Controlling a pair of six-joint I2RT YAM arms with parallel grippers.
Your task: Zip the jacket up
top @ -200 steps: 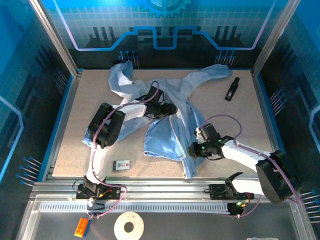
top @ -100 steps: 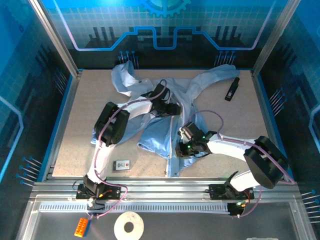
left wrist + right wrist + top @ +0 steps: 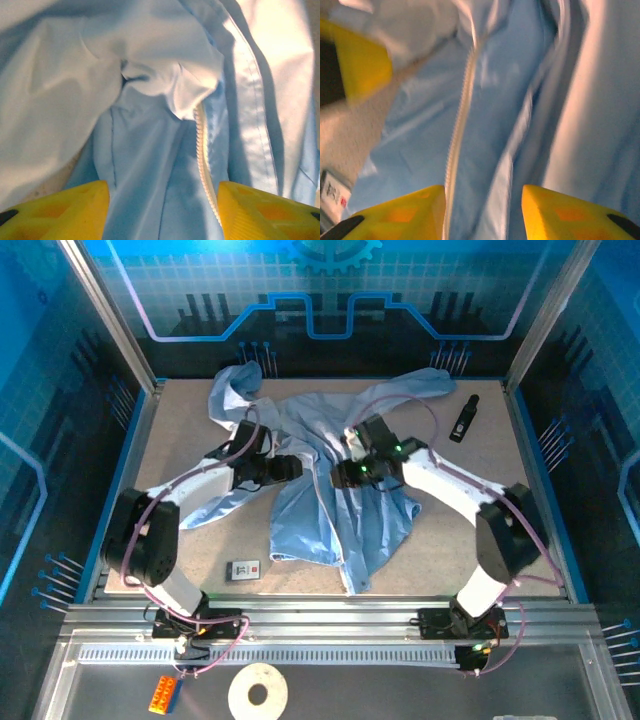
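The jacket (image 3: 300, 515) lies spread mid-table, its zipper (image 3: 458, 131) running lengthwise from between our two grippers down toward the near edge. We have the left gripper (image 3: 296, 468) and right gripper (image 3: 340, 476) both part open, holding nothing. The right is nearer, with the strip passing just inside its left finger (image 3: 395, 215).

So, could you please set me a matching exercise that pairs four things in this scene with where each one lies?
Things:
1. jacket
2. black device
3. white card
4. orange block

Places:
a. near the far right corner of the table
b. off the table, in front of its near edge
c. spread across the table's middle
d. on the table, by its near edge

Pairs: 1-c, 2-a, 3-d, 4-b
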